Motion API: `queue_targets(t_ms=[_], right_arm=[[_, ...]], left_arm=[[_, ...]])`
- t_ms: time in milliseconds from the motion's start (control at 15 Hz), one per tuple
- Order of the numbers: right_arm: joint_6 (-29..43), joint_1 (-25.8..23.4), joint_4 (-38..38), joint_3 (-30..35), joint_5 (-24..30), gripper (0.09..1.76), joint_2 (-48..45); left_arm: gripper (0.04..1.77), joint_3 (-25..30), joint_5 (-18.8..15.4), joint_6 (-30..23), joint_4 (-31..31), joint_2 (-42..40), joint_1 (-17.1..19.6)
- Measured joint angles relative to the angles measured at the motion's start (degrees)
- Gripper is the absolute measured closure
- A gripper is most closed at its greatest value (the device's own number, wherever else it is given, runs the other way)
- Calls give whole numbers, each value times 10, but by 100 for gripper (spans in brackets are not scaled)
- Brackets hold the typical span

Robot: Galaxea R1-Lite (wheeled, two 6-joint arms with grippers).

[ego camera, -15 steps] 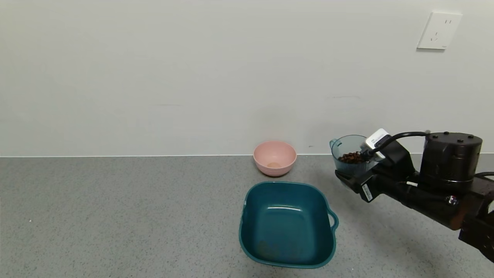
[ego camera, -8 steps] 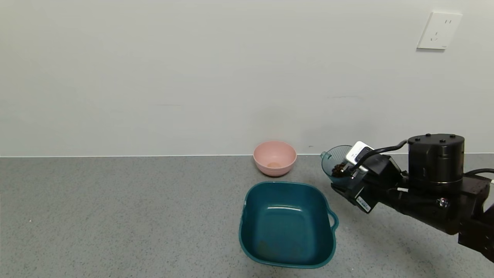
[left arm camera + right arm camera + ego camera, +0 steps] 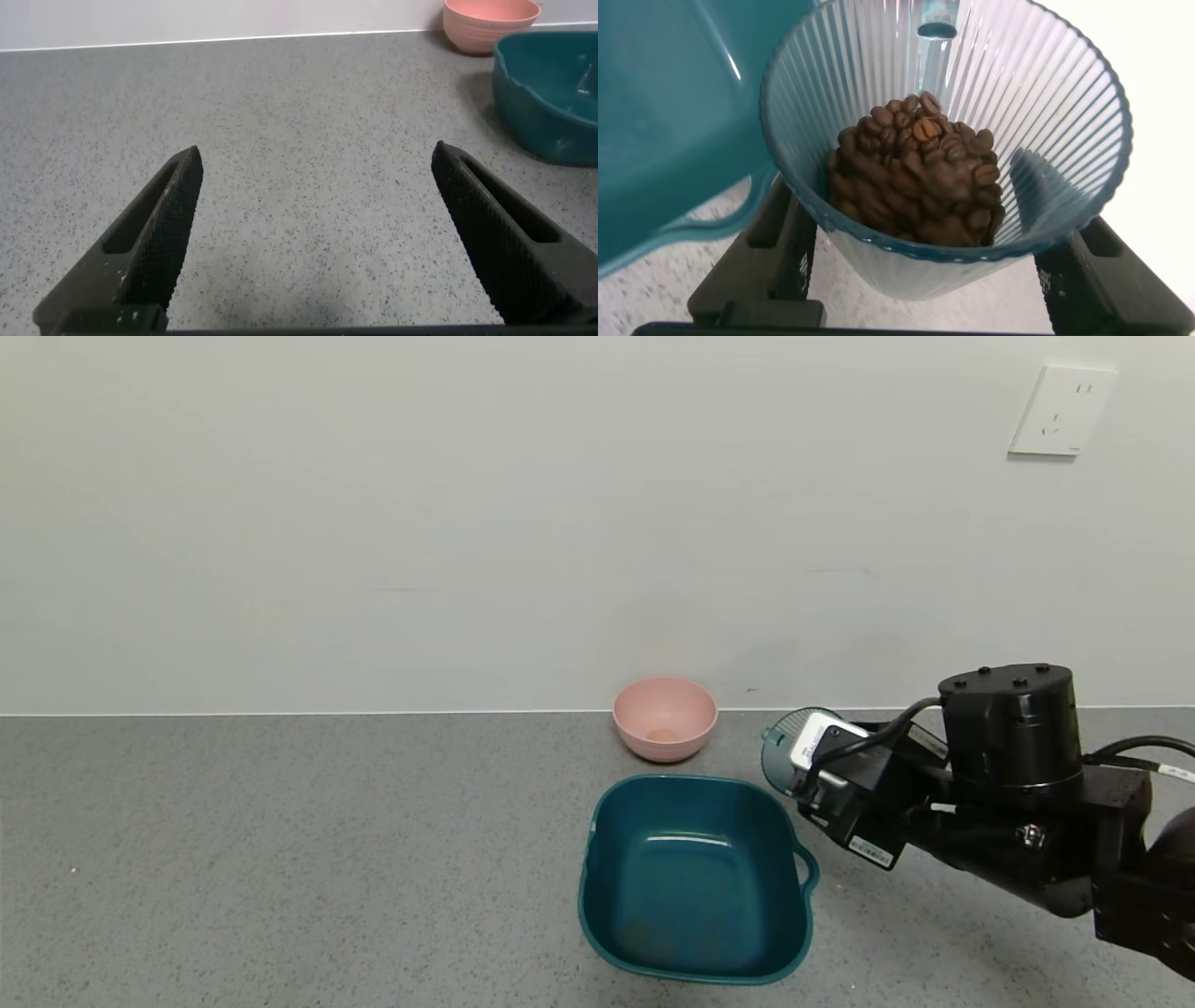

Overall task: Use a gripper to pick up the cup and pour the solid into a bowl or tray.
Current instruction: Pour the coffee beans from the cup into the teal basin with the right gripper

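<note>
My right arm works at 4 o'clock; my left sits idle.

My right arm reaches in from the 4 o'clock edge of the head view, forearm running toward 10 o'clock, wrist rolled over so the right gripper (image 3: 810,775) is tipped toward 9 o'clock. Its two black fingers (image 3: 775,257) are clamped on either side of the cup (image 3: 948,140) I hold. My left gripper (image 3: 318,233) is held level well above the table with its fingers spread wide apart, gripping nothing.
</note>
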Motion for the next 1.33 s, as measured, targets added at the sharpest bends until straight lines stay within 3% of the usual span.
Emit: queue_targets(t_ms=[467,1333], right_arm=[[-46,59,23,-32,-112,50,24],[-195,104,23,-47,-229,50,37]], left_arm=[[5,0,0,0,0,0,0],[5,0,0,0,0,0,0]])
